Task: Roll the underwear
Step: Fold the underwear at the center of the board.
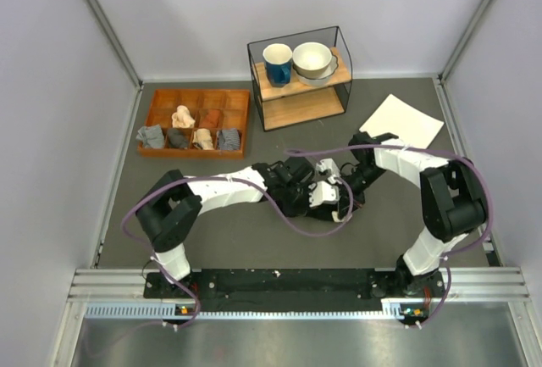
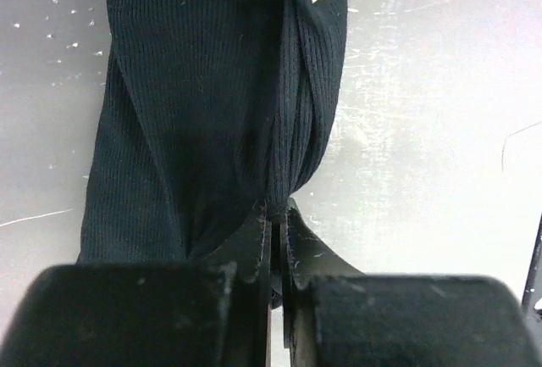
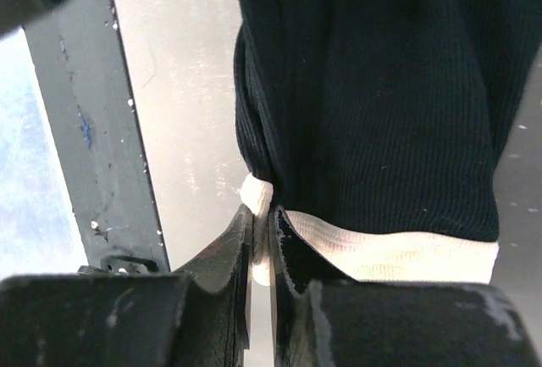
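We see the underwear (image 2: 203, 113) lying near the middle of the desk (image 1: 254, 240), about midway between the left and right edges, with both arms reaching in over it from either side. From overhead the two wrists cover most of it, so we cannot make out its outline there.

The left gripper (image 2: 278, 240) has its fingers (image 2: 250, 240) pressed almost together, with only a thin slit between them. A bunched fold of the black ribbed fabric is pinched at their tips. The cloth runs away from the grip in a tall gathered band, and a scrap of cream shows at its far end.

The right gripper (image 3: 261, 240) is likewise closed to a narrow gap. Its fingers (image 3: 296, 257) are nipping the end of the cream waistband (image 3: 398, 253), which runs off to the side just beside the fingertips, and the black body of the garment rises beyond it.

In the far left corner a wooden tray (image 1: 193, 152) with compartments holds small rolled garments (image 1: 201, 138) in grey, beige and brown. At the middle of the far edge stands a wire-framed shelf (image 1: 301, 108), which carries a blue mug (image 1: 277, 63) and stacked bowls (image 1: 312, 59) on its upper board. Towards the far right corner a white sheet of paper (image 1: 401, 121) lies flat, right beside the right arm.
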`<state>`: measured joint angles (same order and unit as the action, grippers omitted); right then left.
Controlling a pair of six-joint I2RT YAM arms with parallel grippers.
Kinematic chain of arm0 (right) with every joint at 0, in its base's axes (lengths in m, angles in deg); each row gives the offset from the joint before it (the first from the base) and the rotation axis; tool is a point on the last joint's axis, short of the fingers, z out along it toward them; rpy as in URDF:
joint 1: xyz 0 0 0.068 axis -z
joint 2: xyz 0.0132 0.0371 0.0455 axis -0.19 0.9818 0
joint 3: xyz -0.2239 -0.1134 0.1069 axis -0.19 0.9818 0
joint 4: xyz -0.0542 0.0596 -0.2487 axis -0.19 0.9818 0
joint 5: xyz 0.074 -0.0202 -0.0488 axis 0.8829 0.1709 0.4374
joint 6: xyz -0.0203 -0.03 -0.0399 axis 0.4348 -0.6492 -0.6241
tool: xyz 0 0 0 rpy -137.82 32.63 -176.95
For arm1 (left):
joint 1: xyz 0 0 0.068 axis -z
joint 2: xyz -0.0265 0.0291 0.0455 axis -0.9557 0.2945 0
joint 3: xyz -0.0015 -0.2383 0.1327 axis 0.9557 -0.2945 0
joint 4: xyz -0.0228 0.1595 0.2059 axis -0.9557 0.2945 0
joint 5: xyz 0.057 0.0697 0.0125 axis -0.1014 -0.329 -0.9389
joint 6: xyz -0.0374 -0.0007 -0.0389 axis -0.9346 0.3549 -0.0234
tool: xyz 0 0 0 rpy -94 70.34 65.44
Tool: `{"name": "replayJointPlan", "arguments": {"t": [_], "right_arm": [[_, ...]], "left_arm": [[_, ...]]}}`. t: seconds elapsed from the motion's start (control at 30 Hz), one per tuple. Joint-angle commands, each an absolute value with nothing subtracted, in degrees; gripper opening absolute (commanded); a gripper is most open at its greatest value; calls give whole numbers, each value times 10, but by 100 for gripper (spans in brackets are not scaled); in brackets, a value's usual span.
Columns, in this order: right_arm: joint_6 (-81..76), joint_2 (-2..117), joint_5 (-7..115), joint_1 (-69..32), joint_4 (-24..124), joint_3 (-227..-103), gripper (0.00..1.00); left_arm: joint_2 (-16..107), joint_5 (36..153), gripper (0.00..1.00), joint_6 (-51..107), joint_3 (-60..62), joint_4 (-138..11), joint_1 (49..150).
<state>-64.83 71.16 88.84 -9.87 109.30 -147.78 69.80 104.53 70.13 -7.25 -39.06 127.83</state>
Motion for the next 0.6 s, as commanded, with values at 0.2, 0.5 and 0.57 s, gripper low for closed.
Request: {"name": "replayJointPlan", "arguments": {"t": [0.2,0.5,0.57], "right_arm": [[-628,746,878,-43,1101,-1516,1],[-610,769,893,-28,1102,-1559,2],[-608,780,892,-28,1103,-1571,3]], "left_arm": [[750,1130,0,666,12,-328,1227],[762,1131,0,637,16,-373,1208],[766,1135,0,629,17,-379,1199]]}}
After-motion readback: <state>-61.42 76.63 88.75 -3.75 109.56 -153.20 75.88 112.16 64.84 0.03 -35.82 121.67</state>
